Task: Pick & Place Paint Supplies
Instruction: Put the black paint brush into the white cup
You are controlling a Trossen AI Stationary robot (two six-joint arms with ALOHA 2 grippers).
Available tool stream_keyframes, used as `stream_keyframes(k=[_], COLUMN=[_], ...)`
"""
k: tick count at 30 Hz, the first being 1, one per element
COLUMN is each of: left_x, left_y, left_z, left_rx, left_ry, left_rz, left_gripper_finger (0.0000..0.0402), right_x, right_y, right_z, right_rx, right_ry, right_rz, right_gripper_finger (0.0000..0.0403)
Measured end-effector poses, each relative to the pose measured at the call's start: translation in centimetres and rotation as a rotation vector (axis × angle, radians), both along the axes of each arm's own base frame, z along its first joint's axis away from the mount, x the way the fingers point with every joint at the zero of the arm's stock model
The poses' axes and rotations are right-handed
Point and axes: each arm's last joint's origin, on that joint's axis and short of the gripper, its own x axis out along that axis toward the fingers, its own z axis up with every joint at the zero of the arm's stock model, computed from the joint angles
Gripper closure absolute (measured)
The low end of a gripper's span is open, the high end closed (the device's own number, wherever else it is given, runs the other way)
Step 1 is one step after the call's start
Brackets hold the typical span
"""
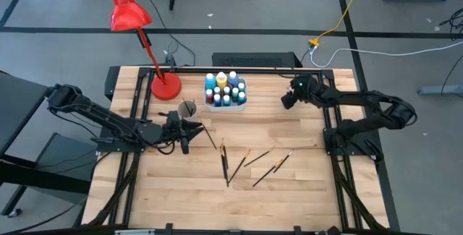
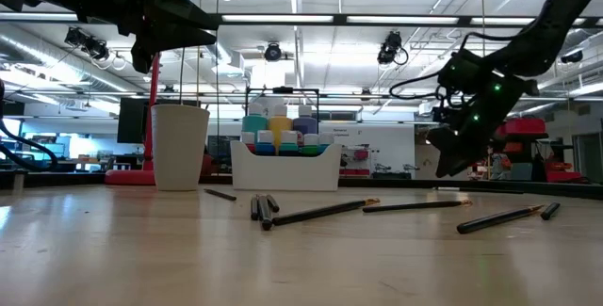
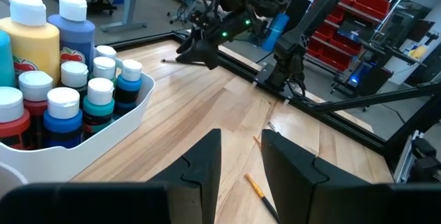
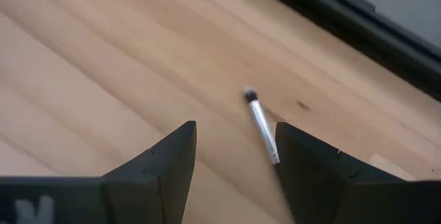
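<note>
One camera looks straight down on the whole desk [image 1: 289,148], another level across its top; both share the white bottle tray [image 1: 226,103].

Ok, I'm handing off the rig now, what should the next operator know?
Left tool: open, empty, above the table beside the white cup.
Right tool: open, hovering over one brush near the back rail, right side.
Done: paint bottles stand in the white tray.
To do: collect the loose brushes lying mid-table. The cup has brushes in it.
</note>
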Motion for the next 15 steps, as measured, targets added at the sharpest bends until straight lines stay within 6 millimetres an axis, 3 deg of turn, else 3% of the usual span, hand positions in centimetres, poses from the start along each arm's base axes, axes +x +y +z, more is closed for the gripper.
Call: stream_keyframes(k=[5,11,15], left_x=[0.0,0.0,0.0], left_y=[0.0,0.0,0.0], left_z=[0.0,0.0,0.0], left_rx=[0.0,0.0,0.0], left_ry=[0.0,0.0,0.0], left_rz=[0.0,0.0,0.0], left_gripper_finger=[0.0287,0.0287,0.0287], right_x=[0.5,-0.2,-0.4], right_y=[-0.7,-0.7,-1.0], right_z=[0.8,1.4,1.4], right_rx=[0.046,0.081,0.096], right_ry=[0.042,0.268,0.256], right_rz=[-0.051,-0.121,-0.101], right_gripper_finger=[0.0197,0.0197,0.0197])
